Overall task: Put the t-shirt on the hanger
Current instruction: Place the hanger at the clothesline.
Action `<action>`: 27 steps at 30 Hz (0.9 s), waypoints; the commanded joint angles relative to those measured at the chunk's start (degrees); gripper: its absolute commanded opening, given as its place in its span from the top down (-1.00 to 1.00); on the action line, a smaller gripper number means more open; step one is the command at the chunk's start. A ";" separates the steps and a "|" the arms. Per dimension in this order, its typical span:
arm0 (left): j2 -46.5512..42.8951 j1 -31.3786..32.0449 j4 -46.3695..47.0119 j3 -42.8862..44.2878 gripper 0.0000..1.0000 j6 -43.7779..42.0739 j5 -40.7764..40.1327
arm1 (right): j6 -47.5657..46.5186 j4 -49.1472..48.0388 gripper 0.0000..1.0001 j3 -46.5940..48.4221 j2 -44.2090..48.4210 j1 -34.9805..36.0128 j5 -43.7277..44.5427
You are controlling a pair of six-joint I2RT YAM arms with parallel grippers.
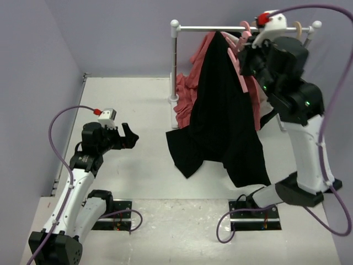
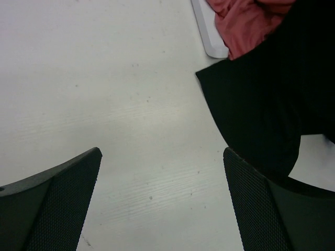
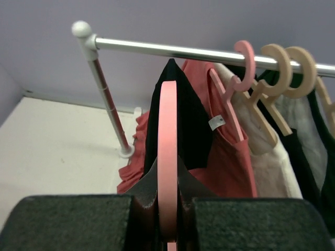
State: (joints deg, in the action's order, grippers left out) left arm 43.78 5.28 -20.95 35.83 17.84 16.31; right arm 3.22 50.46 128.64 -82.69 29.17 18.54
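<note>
The black t-shirt [image 1: 220, 110] hangs draped from the top of the pink hanger [image 3: 168, 136], its lower hem resting on the white table. My right gripper [image 3: 168, 209] is shut on the hanger's pink frame, seen edge-on, and holds it just below the rack's rail [image 3: 172, 50]. In the right wrist view the t-shirt [image 3: 191, 130] drapes both sides of the hanger. My left gripper [image 1: 129, 137] is open and empty above the table, left of the t-shirt's hem [image 2: 267, 110]; its fingertips [image 2: 94, 154] frame bare table.
The rack [image 1: 175, 61] stands at the back. On its rail hang a salmon-red shirt [image 1: 190, 88] on another pink hanger [image 3: 243, 57], beige hangers [image 3: 285, 63] and light and dark garments. The rack's base [image 2: 209, 39] lies beside the hem.
</note>
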 commanded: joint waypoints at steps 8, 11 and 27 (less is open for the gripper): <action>-2.36 1.66 4.22 -0.30 -1.00 -0.97 5.90 | -1.70 -9.06 1.00 8.27 -15.42 -3.34 -6.42; -2.03 2.23 4.16 -0.41 -1.00 -0.97 5.92 | -1.90 -13.93 1.00 6.97 -16.40 -4.73 -7.89; -4.94 4.75 3.81 -0.24 -1.00 -1.06 5.32 | -0.05 -26.12 1.00 9.56 -28.00 -10.19 -17.04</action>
State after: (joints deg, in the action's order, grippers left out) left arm 40.04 9.58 -19.31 35.27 17.80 21.06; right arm 3.01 34.96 136.99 -108.75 18.85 2.97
